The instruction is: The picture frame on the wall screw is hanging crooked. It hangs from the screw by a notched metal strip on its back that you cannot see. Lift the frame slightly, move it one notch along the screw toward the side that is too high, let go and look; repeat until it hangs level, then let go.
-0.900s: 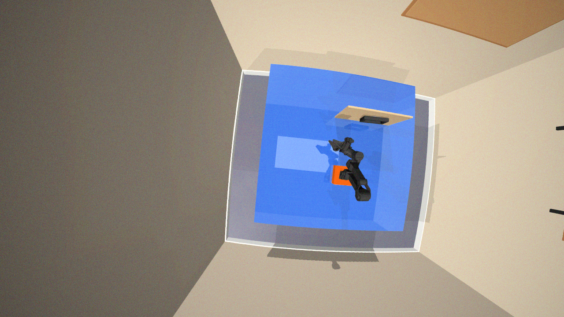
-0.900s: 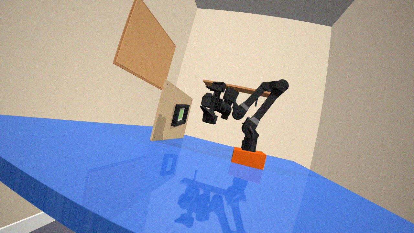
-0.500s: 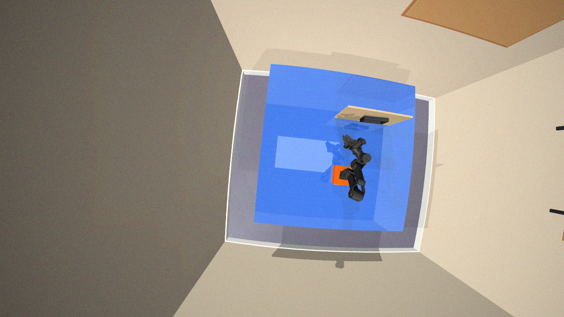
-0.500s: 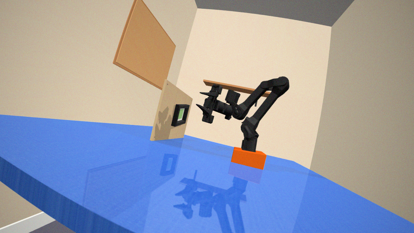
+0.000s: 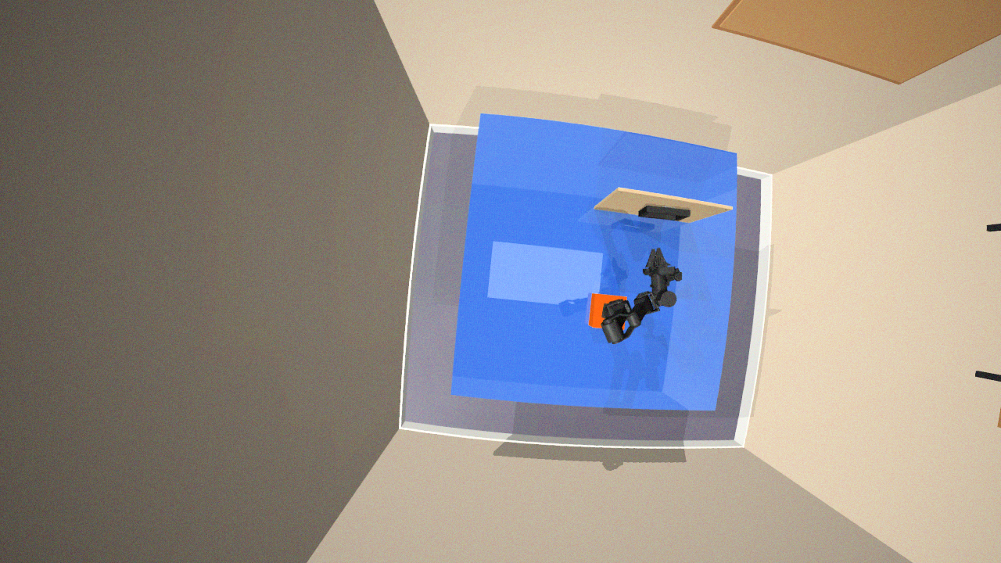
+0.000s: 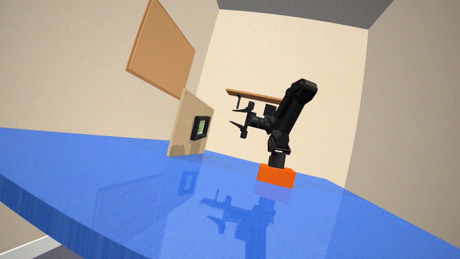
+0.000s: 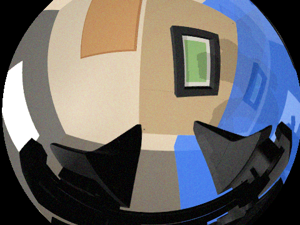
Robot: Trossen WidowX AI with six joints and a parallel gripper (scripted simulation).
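The black picture frame (image 5: 665, 213) (image 6: 194, 128) (image 7: 179, 62), with a pale mat and green picture, hangs on the front of the tan board (image 5: 615, 200) (image 6: 180, 128) (image 7: 156, 62). It is tilted against the board's edges: seen facing the board, its right side stands higher than its left. The screw and the notched strip are hidden behind it. My gripper (image 5: 654, 250) (image 6: 230, 116) (image 7: 169, 127) is open and empty, its fingers one above the other in the exterior view. It points toward the board from in front, with a gap between fingertips and frame.
The board stands upright on the blue table (image 5: 532, 349) (image 6: 96, 160). My arm rises from an orange base block (image 5: 597, 311) (image 6: 276, 176). A brown panel (image 5: 860, 34) (image 6: 160, 48) (image 7: 109, 28) is on the wall behind the board, and a shelf (image 6: 254, 95) shows beyond the arm.
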